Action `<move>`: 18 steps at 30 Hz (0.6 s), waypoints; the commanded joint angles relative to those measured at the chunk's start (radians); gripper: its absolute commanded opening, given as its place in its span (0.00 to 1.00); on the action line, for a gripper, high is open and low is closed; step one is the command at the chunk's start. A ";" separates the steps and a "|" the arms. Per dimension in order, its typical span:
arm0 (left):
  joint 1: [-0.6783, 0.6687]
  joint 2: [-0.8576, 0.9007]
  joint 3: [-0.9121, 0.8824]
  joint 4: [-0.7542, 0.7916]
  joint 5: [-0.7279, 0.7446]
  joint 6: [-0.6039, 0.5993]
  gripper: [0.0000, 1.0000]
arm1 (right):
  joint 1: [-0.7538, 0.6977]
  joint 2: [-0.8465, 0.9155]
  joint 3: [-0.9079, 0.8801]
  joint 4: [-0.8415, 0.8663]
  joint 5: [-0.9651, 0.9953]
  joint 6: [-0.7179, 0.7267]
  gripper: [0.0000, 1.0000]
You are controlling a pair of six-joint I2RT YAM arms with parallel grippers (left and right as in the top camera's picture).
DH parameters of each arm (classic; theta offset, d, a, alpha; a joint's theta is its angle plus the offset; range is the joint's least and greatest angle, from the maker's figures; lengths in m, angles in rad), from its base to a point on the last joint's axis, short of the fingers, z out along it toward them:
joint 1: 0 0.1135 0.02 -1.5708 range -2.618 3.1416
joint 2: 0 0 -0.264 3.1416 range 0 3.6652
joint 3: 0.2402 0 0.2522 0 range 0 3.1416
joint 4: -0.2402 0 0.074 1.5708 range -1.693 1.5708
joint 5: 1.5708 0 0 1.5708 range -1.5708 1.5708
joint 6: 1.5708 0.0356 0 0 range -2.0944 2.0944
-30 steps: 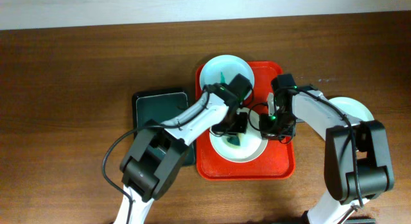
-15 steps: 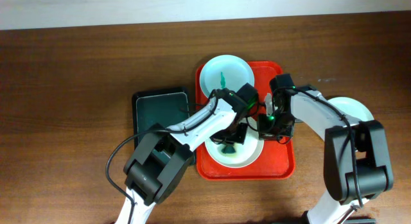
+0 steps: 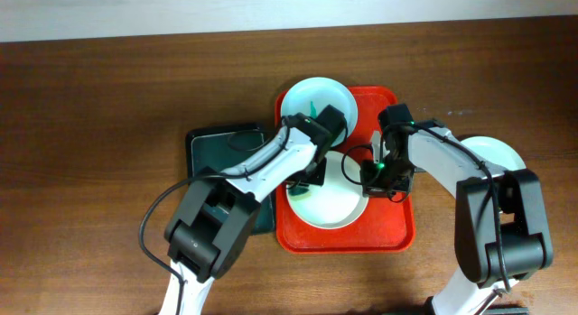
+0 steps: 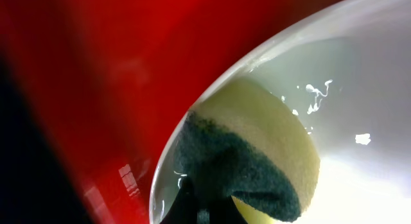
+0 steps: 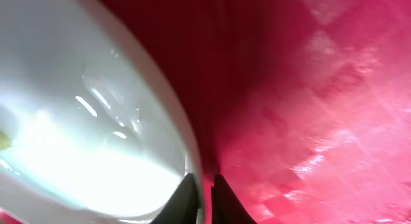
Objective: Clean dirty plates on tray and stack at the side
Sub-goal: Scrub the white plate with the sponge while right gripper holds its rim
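The red tray (image 3: pixel 397 226) holds a pale plate (image 3: pixel 339 203) whose visible inside looks clean. My left gripper (image 3: pixel 305 178) is shut on a green-yellow sponge (image 4: pixel 270 137) and presses it against the plate's left inner wall (image 4: pixel 359 70). My right gripper (image 3: pixel 375 175) is shut on the same plate's right rim (image 5: pixel 192 153), its fingers (image 5: pixel 203 189) pinching it. A second mint plate (image 3: pixel 316 103) with a teal smear overlaps the tray's far left corner. A third plate (image 3: pixel 499 155) lies on the table to the right, partly hidden by my right arm.
A smaller black tray (image 3: pixel 221 152) lies on the table left of the red tray, partly under my left arm. The red tray floor shows in the left wrist view (image 4: pixel 96 89) and in the right wrist view (image 5: pixel 314 115). Brown table all round.
My left gripper has swept the sponge from the plate's centre to its left side. The teal patch seen earlier in that plate was the sponge, which still shows. The right gripper has stayed put.
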 commanded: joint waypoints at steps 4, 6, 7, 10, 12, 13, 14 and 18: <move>-0.029 0.036 -0.031 0.131 0.426 0.039 0.00 | -0.003 -0.003 -0.005 -0.003 0.035 -0.003 0.11; -0.048 0.036 -0.031 0.158 0.462 0.066 0.00 | -0.003 -0.003 -0.005 -0.003 0.035 -0.003 0.11; -0.056 0.036 -0.031 0.162 0.461 0.074 0.00 | -0.003 -0.003 -0.005 -0.003 0.035 -0.003 0.11; -0.086 0.036 -0.031 0.168 0.464 0.103 0.00 | -0.003 -0.003 -0.005 -0.003 0.035 -0.003 0.11; -0.098 0.036 -0.031 0.165 0.486 0.148 0.00 | -0.003 -0.003 -0.005 -0.003 0.035 -0.003 0.11; -0.101 0.036 -0.031 0.152 0.484 0.155 0.00 | -0.003 -0.003 -0.005 -0.004 0.035 -0.003 0.11; -0.102 0.036 -0.031 0.126 0.470 0.157 0.00 | -0.003 -0.003 -0.005 -0.005 0.035 -0.003 0.11; -0.083 0.036 -0.031 0.081 0.390 0.156 0.00 | -0.003 -0.003 -0.005 -0.007 0.035 -0.003 0.11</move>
